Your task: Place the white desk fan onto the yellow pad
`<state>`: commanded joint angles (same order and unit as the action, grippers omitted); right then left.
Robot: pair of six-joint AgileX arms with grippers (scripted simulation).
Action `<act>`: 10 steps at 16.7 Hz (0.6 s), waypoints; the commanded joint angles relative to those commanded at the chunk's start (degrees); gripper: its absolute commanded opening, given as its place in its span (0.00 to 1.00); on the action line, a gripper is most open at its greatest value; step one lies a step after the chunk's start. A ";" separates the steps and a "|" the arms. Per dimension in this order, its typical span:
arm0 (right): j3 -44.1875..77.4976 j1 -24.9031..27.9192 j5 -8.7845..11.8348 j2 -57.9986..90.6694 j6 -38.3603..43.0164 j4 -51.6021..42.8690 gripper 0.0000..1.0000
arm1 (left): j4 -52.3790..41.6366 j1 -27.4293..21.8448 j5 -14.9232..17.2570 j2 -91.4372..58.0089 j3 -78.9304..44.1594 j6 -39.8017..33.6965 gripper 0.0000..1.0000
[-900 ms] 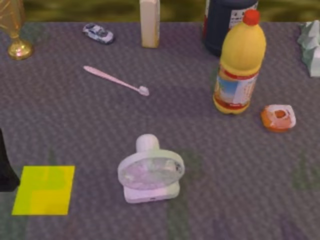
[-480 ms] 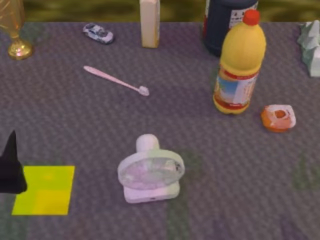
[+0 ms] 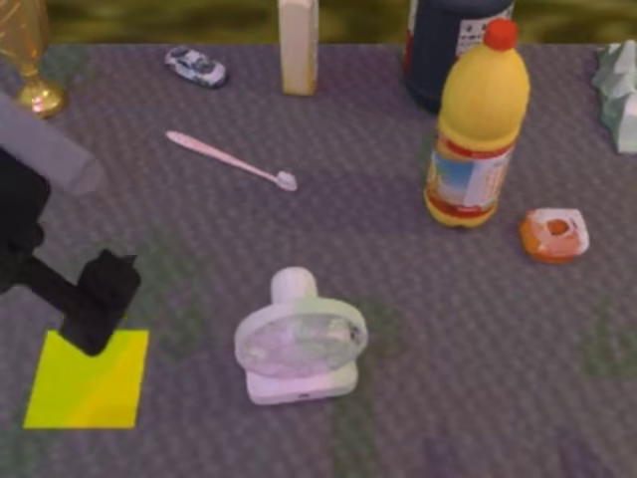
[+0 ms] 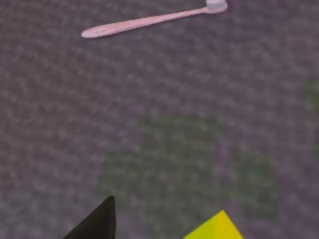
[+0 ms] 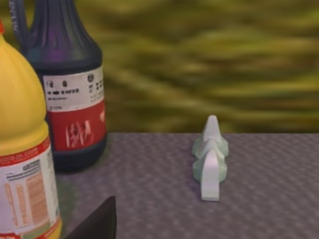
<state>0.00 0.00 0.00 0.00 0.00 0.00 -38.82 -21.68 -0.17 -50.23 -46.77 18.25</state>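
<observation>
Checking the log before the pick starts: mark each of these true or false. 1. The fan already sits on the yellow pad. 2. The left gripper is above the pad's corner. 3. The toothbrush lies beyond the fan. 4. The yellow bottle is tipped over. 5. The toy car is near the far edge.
1. False: the fan stands on bare table, to the right of the yellow pad.
2. True: the left gripper hangs over the pad's far left corner.
3. True: the toothbrush lies farther back.
4. False: the yellow bottle stands upright.
5. True: the toy car is there.
</observation>
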 joint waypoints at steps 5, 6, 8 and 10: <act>0.00 0.00 0.00 0.00 0.00 0.00 1.00 | -18.74 -11.22 0.27 -29.01 -26.85 9.01 1.00; 0.00 0.00 0.00 0.00 0.00 0.00 1.00 | -22.27 -13.23 0.30 -34.00 -31.22 10.67 1.00; 0.00 0.00 0.00 0.00 0.00 0.00 1.00 | -28.85 -16.86 0.30 -42.79 -38.65 13.68 1.00; 0.00 0.00 0.00 0.00 0.00 0.00 1.00 | -34.47 -19.82 0.29 -49.81 -44.36 16.16 1.00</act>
<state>0.00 0.00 0.00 0.00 0.00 0.00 -73.29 -41.50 0.12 -100.04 -91.14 34.41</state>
